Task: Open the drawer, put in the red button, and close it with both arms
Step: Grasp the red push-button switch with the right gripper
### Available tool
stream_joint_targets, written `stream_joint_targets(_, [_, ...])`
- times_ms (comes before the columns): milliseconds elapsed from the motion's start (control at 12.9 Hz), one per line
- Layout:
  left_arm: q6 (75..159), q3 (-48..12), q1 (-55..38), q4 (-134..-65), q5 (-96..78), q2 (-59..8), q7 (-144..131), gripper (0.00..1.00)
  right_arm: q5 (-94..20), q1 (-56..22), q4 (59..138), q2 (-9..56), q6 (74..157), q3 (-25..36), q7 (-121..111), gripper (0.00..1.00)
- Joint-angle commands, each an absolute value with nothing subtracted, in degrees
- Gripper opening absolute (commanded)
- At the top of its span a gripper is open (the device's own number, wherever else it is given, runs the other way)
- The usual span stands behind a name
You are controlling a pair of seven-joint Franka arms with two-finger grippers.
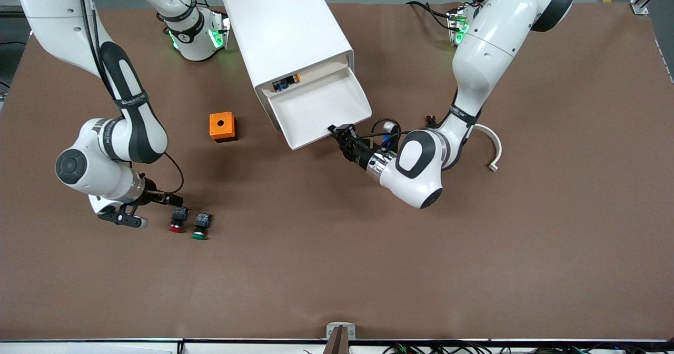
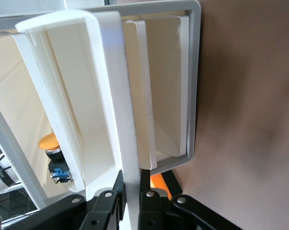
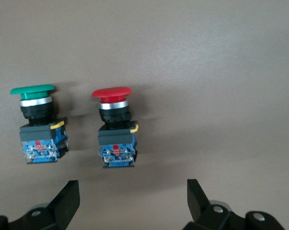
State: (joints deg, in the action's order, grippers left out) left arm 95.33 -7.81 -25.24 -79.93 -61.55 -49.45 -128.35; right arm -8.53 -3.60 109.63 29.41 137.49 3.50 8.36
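The drawer (image 1: 321,106) stands pulled out of the white cabinet (image 1: 287,32), and its tray shows nothing inside. My left gripper (image 1: 341,133) is shut on the drawer's front wall; in the left wrist view (image 2: 132,189) the fingers clamp the white wall (image 2: 110,96). The red button (image 1: 177,220) lies on the table beside the green button (image 1: 200,226). My right gripper (image 1: 169,201) is open and empty, well above the table, still short of the red button. In the right wrist view the red button (image 3: 114,125) lies just ahead of the open gripper (image 3: 132,201), with the green button (image 3: 38,122) beside it.
An orange box with a hole on top (image 1: 222,126) sits between the buttons and the cabinet. A white curved piece (image 1: 492,148) lies toward the left arm's end. A small orange-capped part (image 2: 51,143) sits in the cabinet's slot above the drawer.
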Motion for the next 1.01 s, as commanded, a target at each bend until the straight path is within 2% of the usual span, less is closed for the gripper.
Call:
stream_joint_targets(0, [95.0, -7.9, -23.1, -78.2, -61.1, -49.7, -124.7, 0.35, -11.3, -5.4, 108.5, 32.2, 141.2, 3.5, 8.7, 0.99])
stream_joint_targets(77, [94.9, -7.9, -23.0, -78.1, -61.0, -49.4, -124.7, 0.62, -11.3, -5.4, 108.5, 33.0, 141.7, 3.5, 8.7, 0.97])
stream_joint_targets(155, [94.7, -7.8, -22.5, -78.1, -61.0, -49.1, -124.8, 1.0, -11.4, -5.4, 108.5, 33.8, 142.6, 3.5, 8.7, 0.95])
stream_joint_targets(310, [94.7, -7.8, -21.2, -77.6, -60.8, -48.7, -124.8, 1.0, -11.3, -5.4, 108.4, 34.2, 142.9, 3.5, 8.3, 0.86])
stream_joint_targets(542, [94.6, -7.7, -19.2, -75.0, -56.8, -48.5, -124.6, 1.0, -11.3, -5.3, 107.8, 34.2, 141.9, 3.6, 7.7, 0.56])
stream_joint_targets(774, [94.7, -3.6, -17.7, -74.3, -56.1, -48.2, -120.5, 1.0, -11.2, -4.8, 107.6, 34.2, 141.4, 3.6, 7.2, 0.13])
stream_joint_targets(851, [94.6, -1.4, -17.7, -74.2, -56.1, -47.8, -120.1, 1.0, -11.2, -4.7, 106.8, 34.1, 140.3, 3.6, 6.8, 0.04])
stream_joint_targets(929, [94.6, 1.1, -17.8, -74.2, -55.9, -47.6, -120.0, 1.0, -11.1, -4.2, 105.6, 34.1, 138.0, 3.6, 6.7, 0.0])
